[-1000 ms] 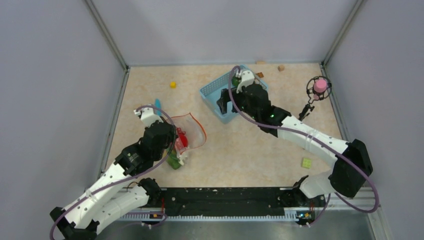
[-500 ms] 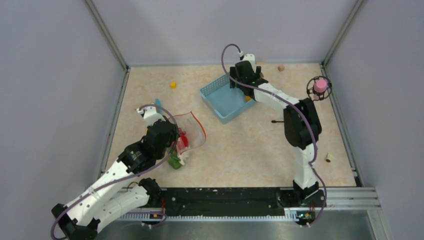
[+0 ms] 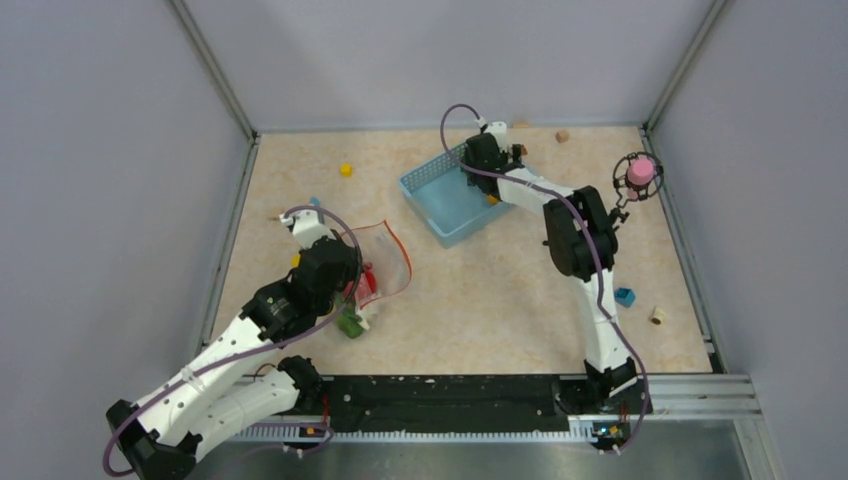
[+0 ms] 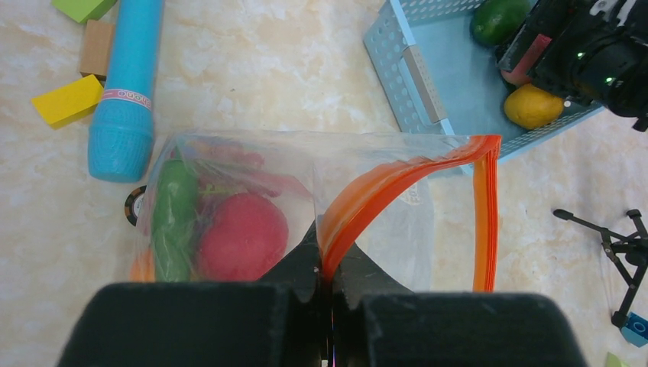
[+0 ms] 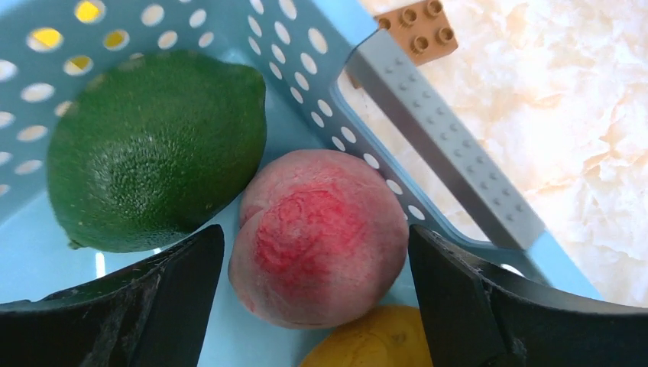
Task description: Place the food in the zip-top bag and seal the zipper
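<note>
Right wrist view is showing the right gripper hanging inside the light-blue basket. Its fingers are standing wide apart with the pink peach between them, each just beside the fruit, and no grip is showing yet. The left gripper is pinching shut on the orange-red zipper, holding up the mouth of the zip-top bag. The bag is lying on the table, apart from the basket and to its left.

Step in hand, as judged: picking the peach. Done well, the fingers are closing squarely across its widest part, low enough not to slip off the round top. They are also keeping clear of the green fruit touching it on one side and the basket wall on the other. The lift wants to be going straight up before travelling to the held-open mouth.

Count:
- **Basket:** three fruits, being one peach, one green fruit and one yellow fruit.
- **Bag:** one red tomato and one long green chili; red shapes behind them are too unclear to count.
- **Containers:** one bag, one basket.
- **Loose items:** among others, one blue stick and several blocks, in yellow, tan, green and blue.
</note>
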Available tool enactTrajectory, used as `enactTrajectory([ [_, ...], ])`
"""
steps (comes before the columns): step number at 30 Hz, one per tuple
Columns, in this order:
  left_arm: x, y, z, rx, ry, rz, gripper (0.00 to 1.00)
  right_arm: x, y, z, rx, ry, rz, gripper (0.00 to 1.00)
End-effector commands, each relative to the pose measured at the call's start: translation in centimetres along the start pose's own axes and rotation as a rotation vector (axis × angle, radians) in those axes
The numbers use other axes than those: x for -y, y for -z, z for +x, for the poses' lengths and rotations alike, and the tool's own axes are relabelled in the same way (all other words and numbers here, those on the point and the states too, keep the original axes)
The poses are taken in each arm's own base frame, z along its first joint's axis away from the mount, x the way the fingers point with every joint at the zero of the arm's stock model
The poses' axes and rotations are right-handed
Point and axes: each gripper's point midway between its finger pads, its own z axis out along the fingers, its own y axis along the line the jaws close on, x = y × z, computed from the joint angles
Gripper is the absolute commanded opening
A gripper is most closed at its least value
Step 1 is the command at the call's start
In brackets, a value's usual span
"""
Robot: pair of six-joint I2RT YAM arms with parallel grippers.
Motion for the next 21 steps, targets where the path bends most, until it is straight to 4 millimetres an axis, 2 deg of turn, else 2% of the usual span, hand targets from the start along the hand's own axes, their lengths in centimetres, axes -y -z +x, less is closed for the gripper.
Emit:
enactTrajectory([
  [1, 0.5, -0.1, -0.7, 0.028, 0.010, 0.014, 0.00, -0.4, -1.5, -0.3, 0.025, 0.009, 0.001, 0.85],
  [6, 0.4, 0.0, -0.7, 0.028, 0.011, 0.016, 0.00, -0.8, -1.3, -0.6, 0.038, -0.001, -0.033, 0.68],
  [10, 0.5, 0.1, -0.7, 0.026, 0.014, 0.022, 0.00, -0.7, 0.1, -2.1, 0.087, -0.015, -0.063, 0.52],
  [12, 0.6, 0.1, -0.7, 0.026, 0.015, 0.026, 0.00, -0.5, 1.2, -3.6, 0.133, -0.034, -0.088, 0.46],
  [21, 0.7, 0.2, -0.7, 0.023, 0.016, 0.032, 0.00, -0.3, 7.2, -7.4, 0.264, -0.062, -0.238, 0.43],
])
